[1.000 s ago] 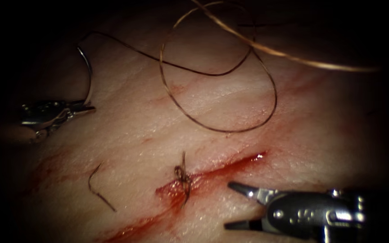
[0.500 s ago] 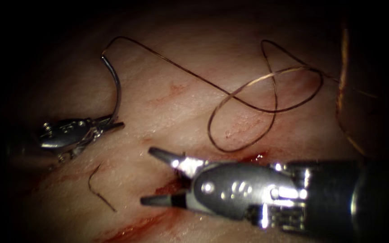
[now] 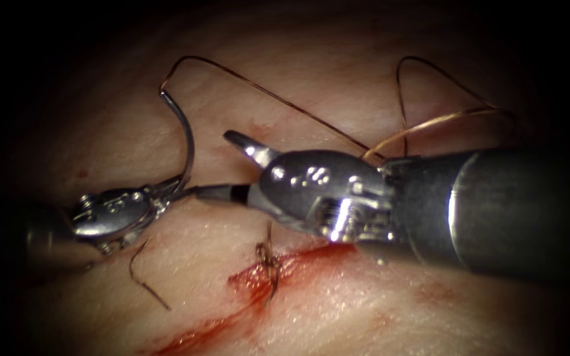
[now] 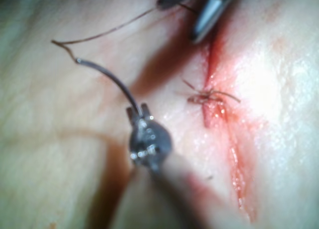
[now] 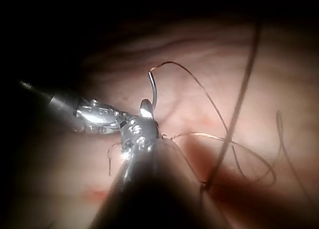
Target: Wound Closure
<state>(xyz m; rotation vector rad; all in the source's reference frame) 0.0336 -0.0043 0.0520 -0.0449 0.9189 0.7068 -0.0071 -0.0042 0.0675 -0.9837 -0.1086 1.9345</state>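
Both tools are polished steel—small rivets on the wrist (right tool (image 3: 232, 168)), dark shaft behind.

Overhead endoscope, close wrists; shared cut (image 3: 278, 270)

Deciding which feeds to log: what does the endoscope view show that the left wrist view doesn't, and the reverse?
Endoscope adds: the thread running on into loops by the right shaft, and a cut end of thread left of the cut.
Left wrist adds: a look along the shaft at the left end effector shut on the needle near its point.
Both: needle clear of the tissue; right end effector open, holding nothing; knot on the cut.
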